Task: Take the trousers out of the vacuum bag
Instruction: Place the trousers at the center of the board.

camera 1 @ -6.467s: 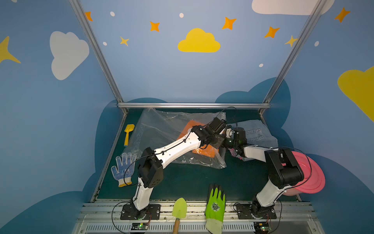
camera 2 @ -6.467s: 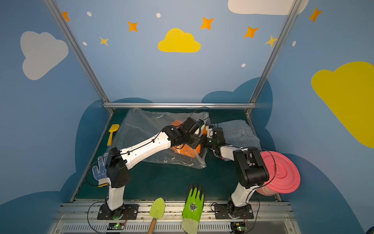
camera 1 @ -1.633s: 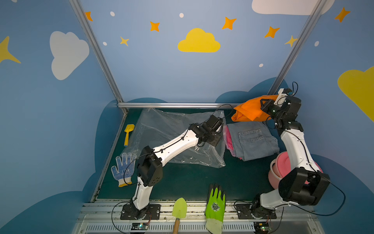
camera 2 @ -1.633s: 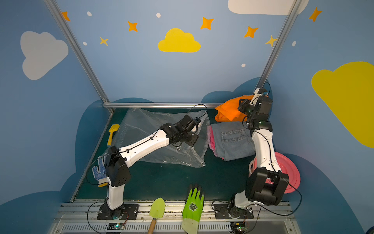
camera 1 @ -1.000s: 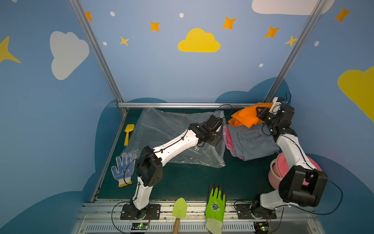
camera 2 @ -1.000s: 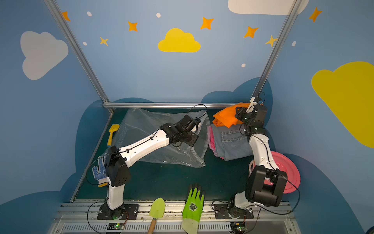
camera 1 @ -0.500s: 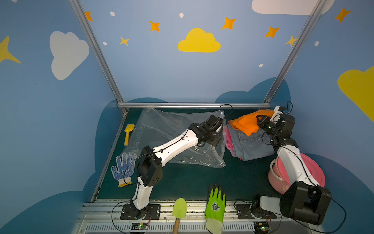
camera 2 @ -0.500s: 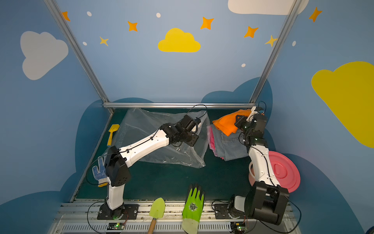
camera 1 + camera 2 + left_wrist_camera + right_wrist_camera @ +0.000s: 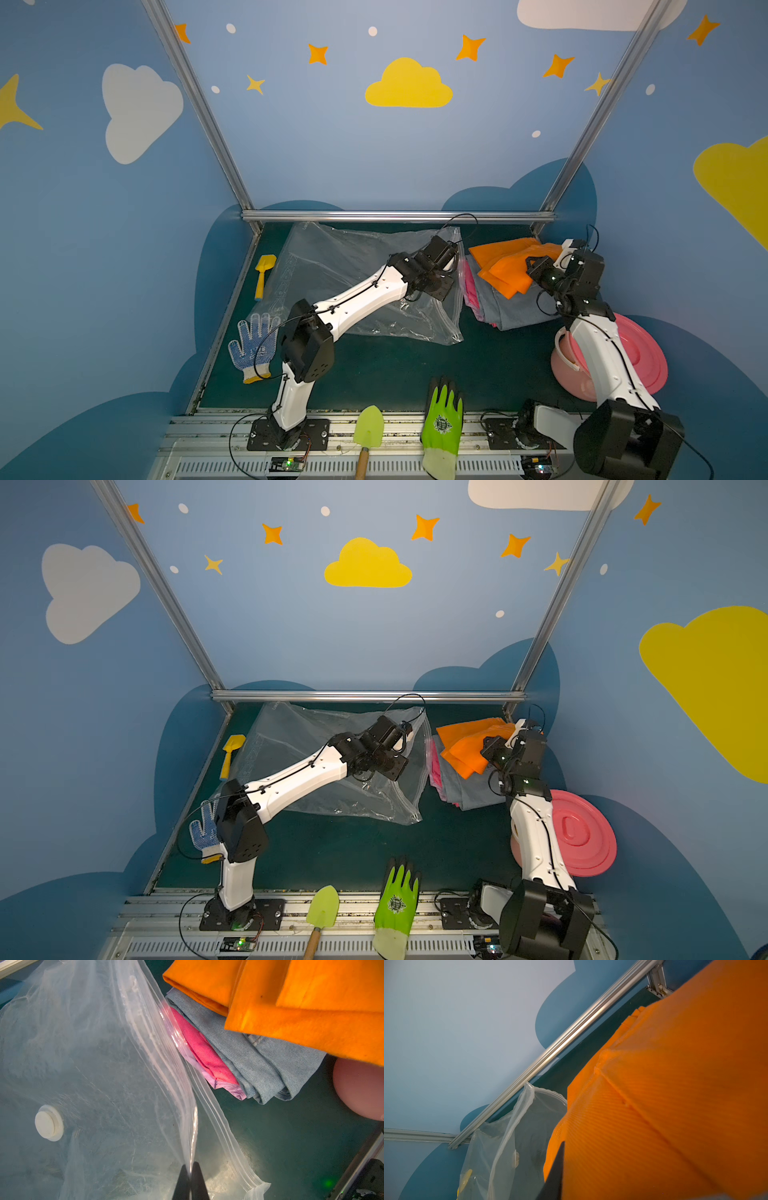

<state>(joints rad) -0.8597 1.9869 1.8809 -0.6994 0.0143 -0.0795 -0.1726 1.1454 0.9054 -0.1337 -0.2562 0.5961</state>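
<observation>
Green mat (image 9: 374, 374) under blue walls, and the bag (image 9: 345, 266) lies flat across its far side. It looks empty to me: through the film I see only the white valve (image 9: 48, 1123).

My left gripper (image 9: 190, 1174) is pressed together on the upper lip of the bag's mouth, holding it lifted off the lower zip strip. Just beside that mouth, outside the bag, sits the pile: lilac pair (image 9: 226, 1086) at the bottom, pink pair (image 9: 199, 1047) on it, denim pair (image 9: 507, 309) on top.

My right gripper (image 9: 534, 266) is clamped on the orange pair (image 9: 500, 266), which hangs over the far end of the denim pair. Whether its lower fold rests on the pile I cannot tell.

I judge this to be the last step: all four pairs are out of the bag, and only the set-down remains. Next I would ease the right arm down until the cloth lies slack on the pile. Then I would spread those jaws and lift clear without dragging a fold along. After that the left gripper can let the bag lip drop.
</observation>
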